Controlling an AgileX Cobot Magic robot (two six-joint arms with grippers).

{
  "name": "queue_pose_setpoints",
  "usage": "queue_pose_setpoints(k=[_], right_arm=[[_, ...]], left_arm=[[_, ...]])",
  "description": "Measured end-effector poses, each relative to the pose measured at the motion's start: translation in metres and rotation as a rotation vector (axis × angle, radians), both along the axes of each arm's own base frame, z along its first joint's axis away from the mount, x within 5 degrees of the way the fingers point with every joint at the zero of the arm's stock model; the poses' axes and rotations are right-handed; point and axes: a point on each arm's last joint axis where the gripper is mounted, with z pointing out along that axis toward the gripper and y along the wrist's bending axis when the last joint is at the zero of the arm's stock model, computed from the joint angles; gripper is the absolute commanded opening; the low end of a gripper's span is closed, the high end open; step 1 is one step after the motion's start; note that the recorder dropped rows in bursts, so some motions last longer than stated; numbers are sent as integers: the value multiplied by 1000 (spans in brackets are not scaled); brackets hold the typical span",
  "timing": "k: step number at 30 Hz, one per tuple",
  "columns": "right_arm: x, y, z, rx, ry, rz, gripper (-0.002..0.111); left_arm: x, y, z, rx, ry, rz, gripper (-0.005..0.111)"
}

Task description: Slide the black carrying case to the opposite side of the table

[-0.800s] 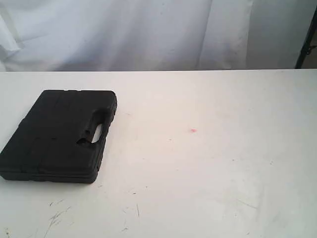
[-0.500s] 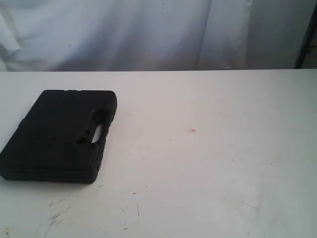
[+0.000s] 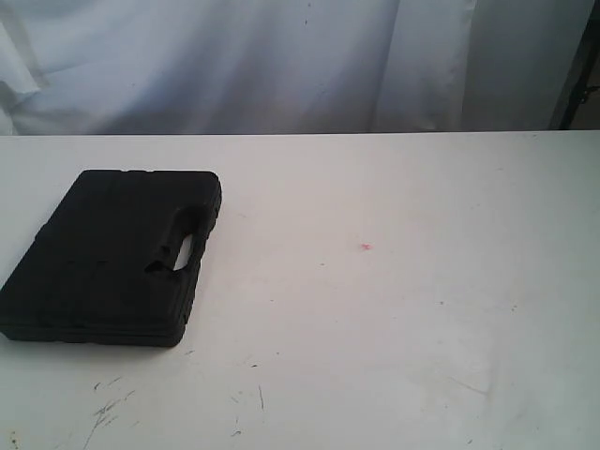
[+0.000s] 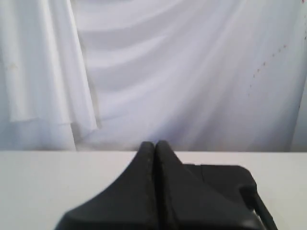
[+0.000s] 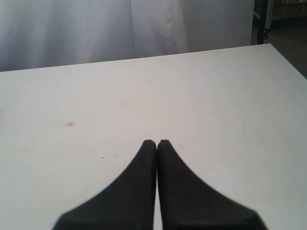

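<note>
A black carrying case (image 3: 108,255) lies flat on the left part of the white table (image 3: 394,319), its handle slot facing the middle. Neither arm shows in the exterior view. In the left wrist view my left gripper (image 4: 155,143) is shut with nothing in it, and a corner of the case (image 4: 225,184) shows just behind its fingers. My right gripper (image 5: 157,143) is shut and empty over bare table (image 5: 216,110), with the tiny red spot (image 5: 70,124) off to one side.
White curtains (image 3: 281,66) hang behind the table's far edge. Dark scuffs and scratches (image 3: 108,408) mark the near left of the tabletop. A red spot (image 3: 366,247) sits near the middle. A dark stand (image 3: 581,75) rises at the far right.
</note>
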Motion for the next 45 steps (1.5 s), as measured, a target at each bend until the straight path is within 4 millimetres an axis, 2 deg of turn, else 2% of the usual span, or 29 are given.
queue_pose_setpoints(k=[7,10,15,18,23,29,33,38,43,45], right_arm=[[0,0,0,0,0,0,0],[0,0,0,0,0,0,0],[0,0,0,0,0,0,0],[0,0,0,0,0,0,0],[0,0,0,0,0,0,0],[0,0,0,0,0,0,0],[0,0,0,0,0,0,0],[0,0,0,0,0,0,0],[0,0,0,0,0,0,0],[0,0,0,0,0,0,0]], left_arm=[[0,0,4,-10,-47,0,0],[-1,0,8,-116,-68,-10,0],[-9,0,41,-138,-130,-20,0],[-5,0,69,-137,-117,-22,0],[15,-1,108,-140,-32,-21,0],[54,-1,154,-140,104,-22,0],[83,-2,174,-142,231,-24,0],[116,-3,185,-143,395,-25,0],[146,-3,180,-108,510,-29,0],[153,-3,178,-88,524,-32,0]])
